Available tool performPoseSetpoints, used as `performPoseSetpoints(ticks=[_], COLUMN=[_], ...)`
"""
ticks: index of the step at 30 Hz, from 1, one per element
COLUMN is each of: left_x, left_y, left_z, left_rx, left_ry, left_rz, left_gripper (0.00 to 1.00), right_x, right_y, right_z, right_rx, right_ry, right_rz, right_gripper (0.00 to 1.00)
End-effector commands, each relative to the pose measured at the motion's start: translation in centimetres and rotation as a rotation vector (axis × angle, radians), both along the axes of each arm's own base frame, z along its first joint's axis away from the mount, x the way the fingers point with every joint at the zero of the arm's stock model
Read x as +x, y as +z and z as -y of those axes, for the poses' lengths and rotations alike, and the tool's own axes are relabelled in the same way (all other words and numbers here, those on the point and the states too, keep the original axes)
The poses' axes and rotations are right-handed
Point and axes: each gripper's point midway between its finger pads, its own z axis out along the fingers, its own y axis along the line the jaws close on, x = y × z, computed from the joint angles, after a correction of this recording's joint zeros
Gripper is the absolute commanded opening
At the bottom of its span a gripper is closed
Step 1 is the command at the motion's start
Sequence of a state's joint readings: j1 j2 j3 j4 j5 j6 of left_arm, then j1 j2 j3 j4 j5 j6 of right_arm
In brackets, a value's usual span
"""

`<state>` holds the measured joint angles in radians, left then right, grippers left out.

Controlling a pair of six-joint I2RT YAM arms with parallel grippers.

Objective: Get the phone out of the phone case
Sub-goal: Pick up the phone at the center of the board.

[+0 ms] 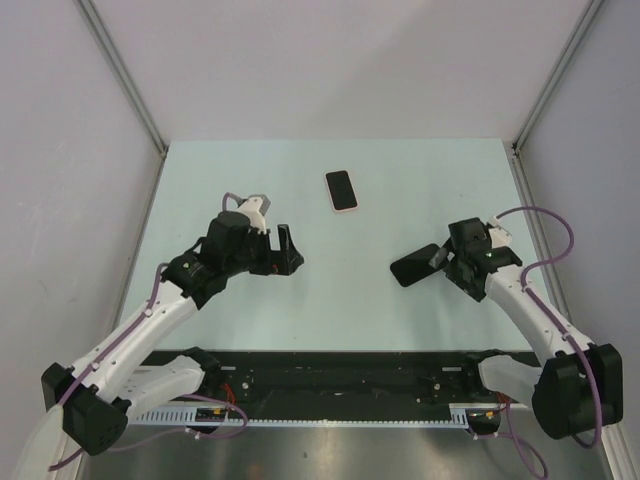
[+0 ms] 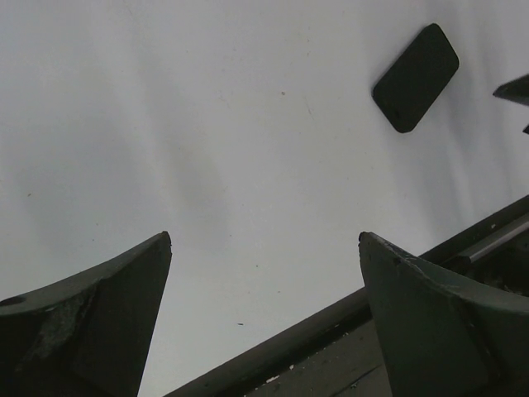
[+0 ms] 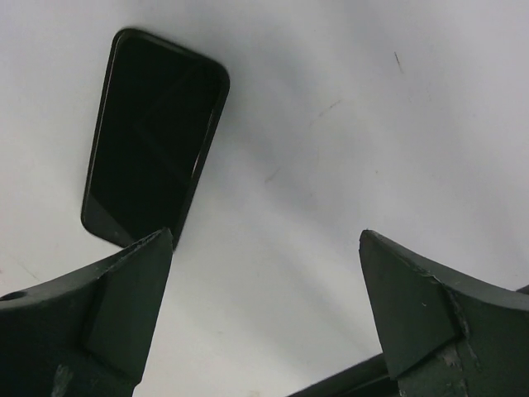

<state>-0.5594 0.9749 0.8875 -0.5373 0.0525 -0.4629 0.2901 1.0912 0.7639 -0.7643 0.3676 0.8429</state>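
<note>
We see a pale green table (image 1: 250, 180) with an arm on each side, reaching in over it. The left gripper (image 2: 264, 238) hangs with its fingers spread wide and only bare tabletop between them. The right gripper (image 3: 264, 236) is likewise released, gripping nothing. The phone (image 1: 341, 190) lies screen up toward the far middle of the table, well apart from both grippers and seated in its pink case (image 1: 347, 210), which shows as a thin rim. A black slab (image 1: 414, 266) lies flat just beside the right gripper's fingers; we cannot tell if they touch.
</note>
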Motion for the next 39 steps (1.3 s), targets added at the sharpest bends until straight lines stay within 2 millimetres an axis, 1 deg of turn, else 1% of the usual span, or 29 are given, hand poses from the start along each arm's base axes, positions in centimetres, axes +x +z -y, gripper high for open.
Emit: performPoseSetpoints(ticks=[1,2,3,4,6,9,12,14,15,16,18,19,21,22,23,26,28,29,30,32,33,39], left_x=[-1.0,-1.3,-1.5,-1.6,-1.7,-1.7,-1.7,-1.8,-1.8,-1.9,-1.9,-2.0,-2.0,-1.9,-1.9,-2.0,-2.0,-2.0,-2.1,-2.1,-2.1,-2.1], left_y=[0.6,0.5,0.5,0.6,0.8,0.9,1.1,1.1,1.1,1.0,1.1,0.9,0.9,0.9,1.0,1.1,1.1,1.0,0.9,0.8,0.7,0.6], left_z=[1.5,1.8,2.0,2.1,1.9,1.8,1.8,1.8,1.8,1.8,2.0,2.0,2.0,2.0,2.0,1.8,1.7,1.6,1.7,1.7,1.7,1.7], left_rx=[-0.061,-0.069,-0.080,-0.083,-0.084,-0.082,-0.087,-0.092,-0.094,-0.094,-0.105,-0.106,-0.104,-0.104,-0.101,-0.099,-0.098,-0.096,-0.095,-0.094,-0.093,-0.091], left_ry=[-0.111,-0.127,-0.137,-0.142,-0.143,-0.133,-0.130,-0.127,-0.125,-0.123,-0.129,-0.128,-0.131,-0.132,-0.131,-0.125,-0.124,-0.125,-0.125,-0.127,-0.128,-0.131], left_rz=[0.010,-0.003,-0.010,-0.012,-0.002,0.001,-0.001,-0.003,-0.005,-0.009,-0.012,-0.018,-0.018,-0.016,-0.014,-0.007,-0.002,-0.001,-0.004,-0.007,-0.010,-0.010], left_gripper=[1.00,1.00,1.00,1.00,1.00,1.00,1.00,1.00,1.00,1.00,1.00,1.00,1.00,1.00,1.00,1.00,1.00,1.00,1.00,1.00,1.00,1.00], right_x=[3.5,3.9,4.1,4.4,4.8,5.7,6.6,7.1,7.8,7.5,8.0,8.4,8.7,9.2,9.2,9.6,9.4,9.6,9.2,8.9,8.4,7.3], right_y=[0.7,0.6,-0.1,-0.2,-0.9,-1.5,-1.6,-2.1,-1.6,-2.4,-2.7,-3.3,-3.8,-3.7,-4.5,-5.5,-6.2,-6.3,-7.1,-7.6,-8.1,-9.3], right_z=[-0.8,-0.8,-0.8,-0.7,-0.7,-1.3,-1.9,-2.0,-2.1,-2.4,-2.9,-3.5,-4.3,-4.8,-5.2,-6.1,-6.3,-6.5,-6.5,-6.3,-6.2,-5.6], right_rx=[0.176,0.182,0.176,0.178,0.174,0.206,0.217,0.183,0.168,0.142,0.130,0.127,0.134,0.135,0.119,0.097,0.085,0.082,0.068,0.044,0.027,-0.017], right_ry=[-0.082,-0.089,-0.095,-0.119,-0.136,-0.145,-0.144,-0.124,-0.119,-0.115,-0.108,-0.095,-0.095,-0.093,-0.087,-0.084,-0.086,-0.080,-0.084,-0.098,-0.106,-0.129], right_rz=[0.051,0.050,0.024,0.022,0.002,-0.001,0.012,0.006,0.018,-0.016,-0.029,-0.049,-0.064,-0.057,-0.078,-0.109,-0.137,-0.140,-0.174,-0.196,-0.229,-0.283], right_gripper=[1.00,1.00,1.00,1.00,1.00,1.00,1.00,1.00,1.00,1.00,1.00,1.00,1.00,1.00,1.00,1.00,1.00,1.00,1.00,1.00,1.00,1.00])
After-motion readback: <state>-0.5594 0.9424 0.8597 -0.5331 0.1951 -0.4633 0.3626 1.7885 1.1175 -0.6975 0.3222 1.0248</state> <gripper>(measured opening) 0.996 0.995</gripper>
